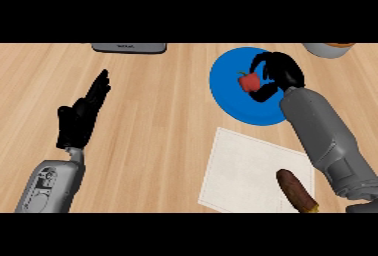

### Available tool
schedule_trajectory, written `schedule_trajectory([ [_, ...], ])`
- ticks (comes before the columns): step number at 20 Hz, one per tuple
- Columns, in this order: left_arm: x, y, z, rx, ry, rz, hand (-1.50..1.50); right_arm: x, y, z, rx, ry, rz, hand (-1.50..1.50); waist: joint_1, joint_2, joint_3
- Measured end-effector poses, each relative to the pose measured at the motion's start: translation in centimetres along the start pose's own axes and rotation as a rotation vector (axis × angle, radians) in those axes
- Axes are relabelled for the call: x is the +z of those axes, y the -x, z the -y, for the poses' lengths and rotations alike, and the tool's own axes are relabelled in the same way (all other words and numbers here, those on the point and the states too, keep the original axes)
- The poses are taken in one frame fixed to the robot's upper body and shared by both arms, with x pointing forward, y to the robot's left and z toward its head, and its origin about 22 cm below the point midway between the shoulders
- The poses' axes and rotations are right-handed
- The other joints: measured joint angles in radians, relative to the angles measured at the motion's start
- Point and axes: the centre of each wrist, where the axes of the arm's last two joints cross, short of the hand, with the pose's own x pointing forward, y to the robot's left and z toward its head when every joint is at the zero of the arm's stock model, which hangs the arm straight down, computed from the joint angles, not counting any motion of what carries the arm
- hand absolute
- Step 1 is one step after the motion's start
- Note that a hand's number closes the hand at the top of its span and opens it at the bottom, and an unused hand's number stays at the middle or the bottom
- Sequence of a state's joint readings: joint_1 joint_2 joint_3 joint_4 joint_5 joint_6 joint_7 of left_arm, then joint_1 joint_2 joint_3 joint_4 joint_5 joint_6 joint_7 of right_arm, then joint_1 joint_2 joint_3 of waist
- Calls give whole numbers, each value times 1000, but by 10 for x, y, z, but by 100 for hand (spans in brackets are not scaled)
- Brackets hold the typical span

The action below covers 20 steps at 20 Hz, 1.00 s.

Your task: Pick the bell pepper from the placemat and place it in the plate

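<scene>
Head view shows you the right hand (279,70) curled round the pepper (249,81), holding it over the blue plate (225,95), well past the placemat (244,170). Your release goes straight down; the pepper sits on the hand's left side. Left hand (85,112) rests with fingers straight, holding nothing, well apart.

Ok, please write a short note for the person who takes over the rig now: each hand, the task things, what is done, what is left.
Right hand: curled round the red bell pepper, over the blue plate.
Left hand: open, resting at the left, holds nothing.
Placemat: the pepper is off it; a brown object lies on its lower right part.
Done: pick and carry.
Left: set the pepper on the plate, open the hand, withdraw.
</scene>
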State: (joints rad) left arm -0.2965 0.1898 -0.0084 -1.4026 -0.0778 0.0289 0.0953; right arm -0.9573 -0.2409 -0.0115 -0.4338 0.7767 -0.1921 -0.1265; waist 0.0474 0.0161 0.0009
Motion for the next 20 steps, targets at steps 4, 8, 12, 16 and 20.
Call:
schedule_trajectory([
  [4,-2,-3,7,4,7,-2,0,0,-3,-21,-83,-36,-44,-150,6,5,1],
  [8,-2,-5,7,3,6,5,0,2,0,-31,-152,-43,-44,-150,8,6,1],
  [12,2,0,5,1,1,3,0,4,2,-35,-319,1,-7,-150,5,5,2],
  [16,3,0,1,-10,-9,-1,0,0,10,-17,-478,110,-1,-150,-6,1,1],
  [20,4,3,-3,-3,-14,-12,0,4,36,5,-605,221,-51,-150,-15,-2,1],
])
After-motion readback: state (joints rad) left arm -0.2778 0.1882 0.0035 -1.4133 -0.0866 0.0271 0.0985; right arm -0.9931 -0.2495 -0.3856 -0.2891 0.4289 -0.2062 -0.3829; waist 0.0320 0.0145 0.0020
